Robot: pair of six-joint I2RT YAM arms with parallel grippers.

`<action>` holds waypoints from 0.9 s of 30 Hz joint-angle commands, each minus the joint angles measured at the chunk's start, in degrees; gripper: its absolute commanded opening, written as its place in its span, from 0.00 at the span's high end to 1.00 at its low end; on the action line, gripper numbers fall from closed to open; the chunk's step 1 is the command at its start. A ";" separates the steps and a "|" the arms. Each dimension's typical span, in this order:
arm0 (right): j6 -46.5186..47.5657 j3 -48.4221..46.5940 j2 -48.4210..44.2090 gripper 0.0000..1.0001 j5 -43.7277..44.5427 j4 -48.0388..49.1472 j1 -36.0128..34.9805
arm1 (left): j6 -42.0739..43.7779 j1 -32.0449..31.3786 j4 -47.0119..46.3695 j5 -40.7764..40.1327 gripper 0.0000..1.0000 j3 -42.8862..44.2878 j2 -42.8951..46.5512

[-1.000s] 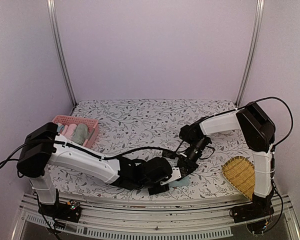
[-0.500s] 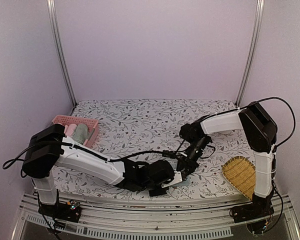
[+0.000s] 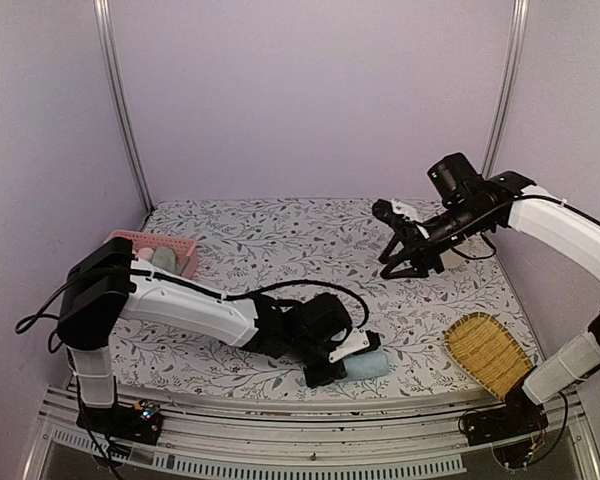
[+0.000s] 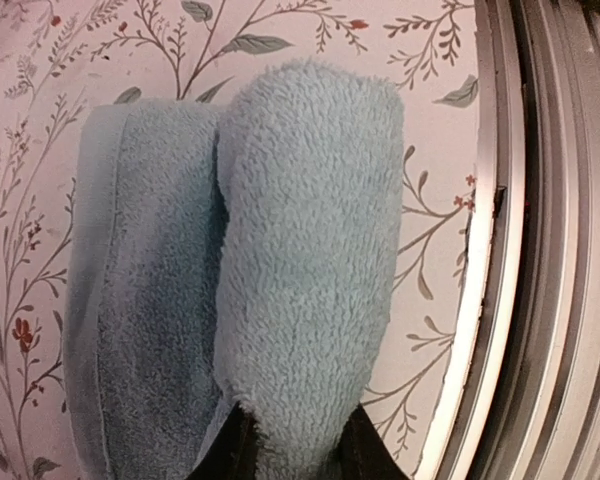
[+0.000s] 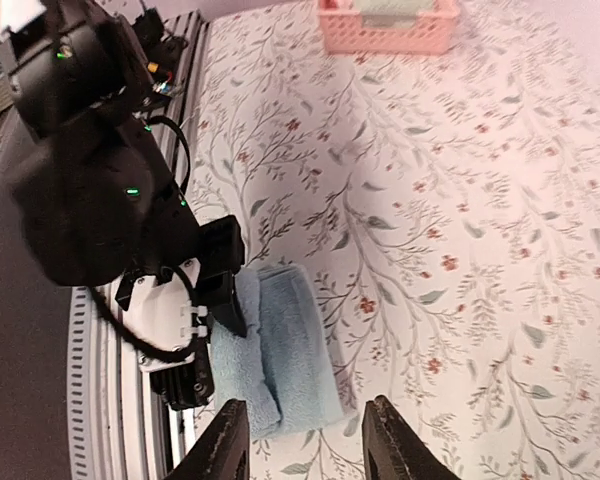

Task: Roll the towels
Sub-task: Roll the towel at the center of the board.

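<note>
The light blue towel (image 4: 310,250) lies rolled near the table's front edge, with a flat tail beside the roll. My left gripper (image 4: 295,452) is shut on the near end of that roll, one finger on each side; from above it (image 3: 340,360) sits low at front centre with the towel (image 3: 365,366) sticking out to its right. My right gripper (image 3: 392,250) hangs high over the table's right half, open and holding nothing (image 5: 305,445). From there the blue towel (image 5: 285,360) shows far below it. A sage green towel (image 3: 163,262) lies rolled in the pink basket (image 3: 130,241).
The pink lattice basket (image 5: 385,35) stands at the back left. A woven bamboo tray (image 3: 480,352) lies at the front right. The metal rail of the table's front edge (image 4: 540,240) runs right beside the blue roll.
My right gripper let go beside the blue towel, opened, and rose up and back to the right. My left gripper closed on the roll and shifted slightly right.
</note>
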State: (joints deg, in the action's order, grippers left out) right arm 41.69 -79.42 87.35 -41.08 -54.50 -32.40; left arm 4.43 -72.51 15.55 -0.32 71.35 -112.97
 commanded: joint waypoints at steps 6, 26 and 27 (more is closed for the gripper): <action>2.00 8.81 -12.39 0.57 0.05 5.54 -0.74 | -9.25 9.15 8.54 29.50 0.81 3.57 -8.37; 3.47 29.75 -6.18 0.52 22.91 21.73 -18.52 | -11.99 13.66 9.10 36.58 0.85 7.56 -13.87; 2.93 30.18 -5.05 0.52 24.45 22.98 -19.13 | -11.99 13.67 9.06 36.64 0.85 7.65 -14.00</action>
State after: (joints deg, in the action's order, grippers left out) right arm 46.04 -51.09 78.59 -23.77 -38.87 -49.25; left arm -6.68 -59.05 18.74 37.85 80.09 -122.56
